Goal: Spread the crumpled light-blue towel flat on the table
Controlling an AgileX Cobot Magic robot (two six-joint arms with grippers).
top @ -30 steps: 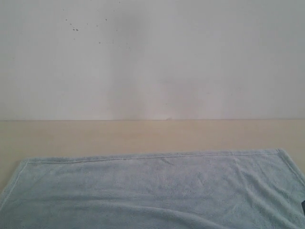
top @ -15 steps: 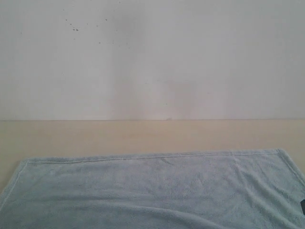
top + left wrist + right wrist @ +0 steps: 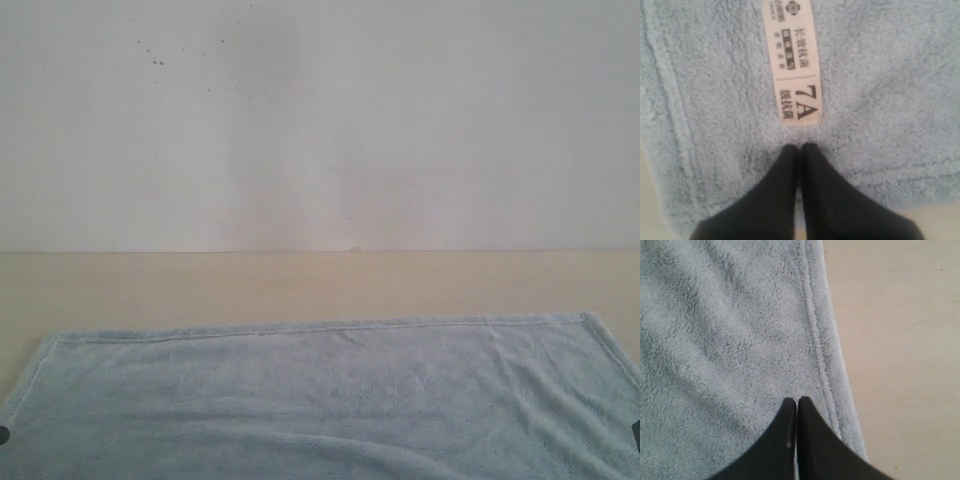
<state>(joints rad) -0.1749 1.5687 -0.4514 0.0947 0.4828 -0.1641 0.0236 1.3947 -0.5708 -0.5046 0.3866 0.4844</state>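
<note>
Lying flat: towel (image 3: 330,400) spread over the counter (image 3: 300,285), both sets of jaws shut

The pale blue towel lies open across the counter, its far hem running straight and one shallow ripple crossing the pile, with a white speckled wall (image 3: 400,120) behind.

The left jaws are closed tip to tip and rest on the fluffy cloth. Just ahead of their tips lies a white sewn-in label (image 3: 792,60) with dark print, close to them but apart. A stitched hem (image 3: 675,125) runs along one side of them.

The right jaws are likewise pressed together, tips held above the towel just inside its hemmed edge (image 3: 815,325). Bare counter begins right beyond that hem, to one side of the tips.

Whether the left pair nips any cloth cannot be told — only the dark tips meeting on the pile show.
</note>
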